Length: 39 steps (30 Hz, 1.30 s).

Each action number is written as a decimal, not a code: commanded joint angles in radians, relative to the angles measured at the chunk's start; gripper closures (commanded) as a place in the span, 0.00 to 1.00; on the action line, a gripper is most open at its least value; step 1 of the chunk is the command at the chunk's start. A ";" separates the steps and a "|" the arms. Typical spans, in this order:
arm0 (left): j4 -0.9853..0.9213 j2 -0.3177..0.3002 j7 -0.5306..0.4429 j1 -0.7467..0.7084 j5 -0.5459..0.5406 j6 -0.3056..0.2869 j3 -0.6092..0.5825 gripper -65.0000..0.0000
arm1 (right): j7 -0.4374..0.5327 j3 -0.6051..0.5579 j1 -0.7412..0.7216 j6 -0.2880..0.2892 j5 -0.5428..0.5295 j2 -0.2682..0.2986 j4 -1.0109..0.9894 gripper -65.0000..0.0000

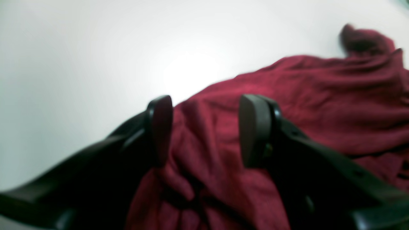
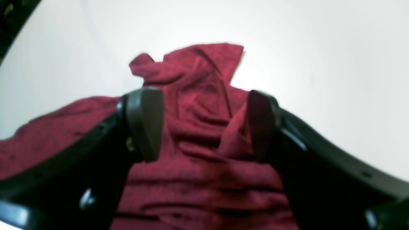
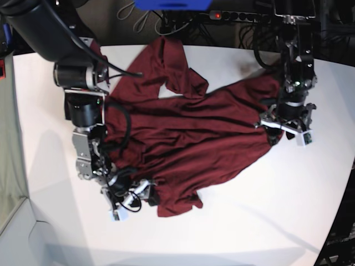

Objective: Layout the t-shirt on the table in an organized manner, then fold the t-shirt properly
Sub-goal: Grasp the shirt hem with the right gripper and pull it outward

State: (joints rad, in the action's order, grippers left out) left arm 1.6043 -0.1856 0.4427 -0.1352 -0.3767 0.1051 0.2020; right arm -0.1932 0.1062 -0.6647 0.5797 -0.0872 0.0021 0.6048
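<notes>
left gripper [image 1: 206,131]: black curved fingers, flat dark pads (blurred) | right gripper [image 2: 204,124]: same black build, small screw holes along the finger arms | base view: dark cylindrical arm segments upper left, black cables looped beside them, white fittings at both wrists

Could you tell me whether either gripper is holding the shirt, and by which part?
Neither: the left gripper and right gripper stand open over the t-shirt.

A robotics lab. Two robot arms reach over a white desk [image 3: 233,221]. Behind the desk's far edge run tangled cables [image 3: 166,25] and a power strip [image 3: 238,16].
</notes>
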 commanded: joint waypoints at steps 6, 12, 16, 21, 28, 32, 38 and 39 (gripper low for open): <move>0.023 -0.009 -0.028 0.027 0.000 -0.002 0.057 0.50 | 0.166 -0.015 -0.057 0.007 -0.012 -0.015 -0.139 0.35; 0.018 -0.012 -0.028 0.009 0.000 -0.003 0.112 0.50 | 0.300 -0.158 -0.054 -0.158 -0.010 0.011 -0.245 0.35; 0.017 -0.010 -0.028 -0.005 0.000 -0.003 0.138 0.50 | 0.374 -0.280 -0.050 -0.323 -0.010 0.025 -0.279 0.36; 0.017 -0.010 -0.028 -0.027 0.000 -0.003 0.139 0.50 | 0.404 -0.293 -0.025 -0.398 -0.012 0.055 -0.245 0.36; 0.015 -0.010 -0.028 -0.021 0.000 -0.003 0.139 0.50 | 0.401 -0.293 -0.002 -0.395 -0.010 0.068 -0.248 0.36; 0.014 -0.010 -0.032 0.016 0.000 -0.003 0.139 0.50 | 0.401 -0.293 0.006 -0.395 -0.010 0.071 -0.247 0.53; -0.075 -0.007 -0.028 0.113 0.000 -0.003 0.129 0.50 | 0.403 -0.291 0.024 -0.395 -0.012 0.082 -0.239 1.00; -0.114 -0.002 -0.028 0.134 0.000 -0.003 0.127 0.50 | 0.403 -0.291 0.024 -0.395 -0.012 0.092 -0.239 1.00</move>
State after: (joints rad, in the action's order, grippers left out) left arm 1.4769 -0.1806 0.4271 -0.0132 -0.3771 0.1017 0.3290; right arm 0.2234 -0.1864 -0.6201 0.1856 -0.1017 0.0853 0.3584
